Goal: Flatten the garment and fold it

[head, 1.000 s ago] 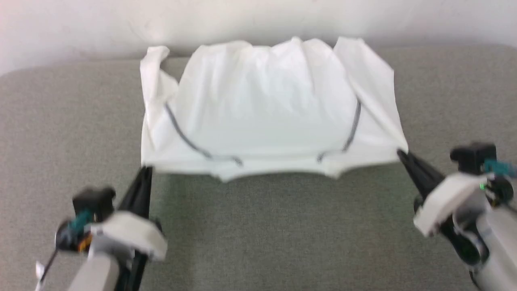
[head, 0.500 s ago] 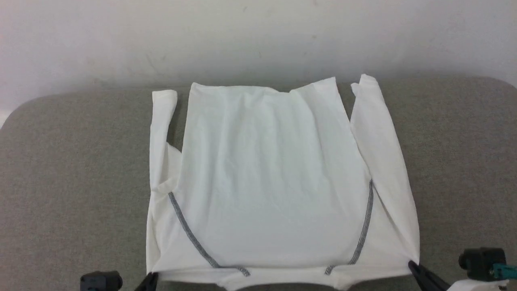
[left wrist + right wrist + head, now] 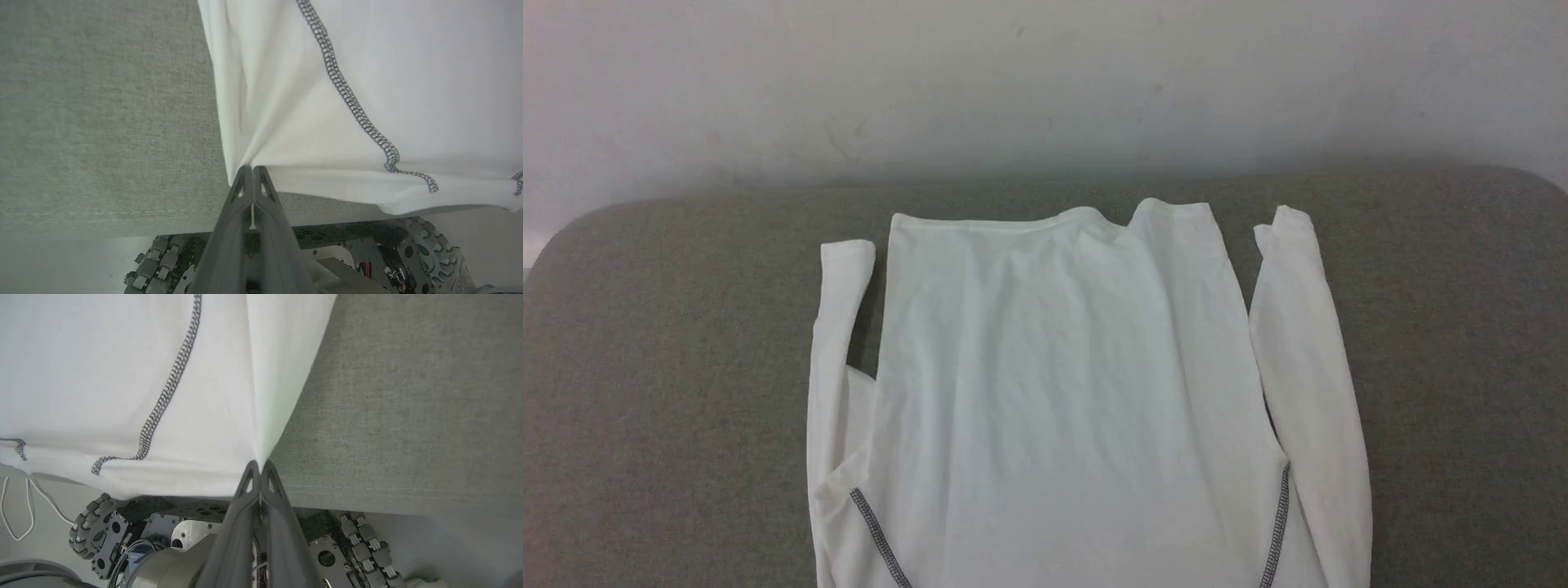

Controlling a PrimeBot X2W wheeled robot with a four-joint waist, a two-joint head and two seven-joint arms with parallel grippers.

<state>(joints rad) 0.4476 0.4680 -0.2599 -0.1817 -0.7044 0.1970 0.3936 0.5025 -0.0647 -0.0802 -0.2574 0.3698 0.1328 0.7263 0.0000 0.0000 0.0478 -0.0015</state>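
Pose check: the left gripper (image 3: pixel 253 170) has its two dark fingers pressed flat together, tips pinching a corner of the shirt (image 3: pixel 388 61). The right gripper (image 3: pixel 260 466) is the same, fingers closed tip to tip on the other near corner. Below both sets of fingers the robot's wheeled base (image 3: pixel 98 535) shows, rollers at its edges.

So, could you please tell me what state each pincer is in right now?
Left pincer: closed, gripping a corner of the garment.
Right pincer: closed, gripping the garment's opposite corner.
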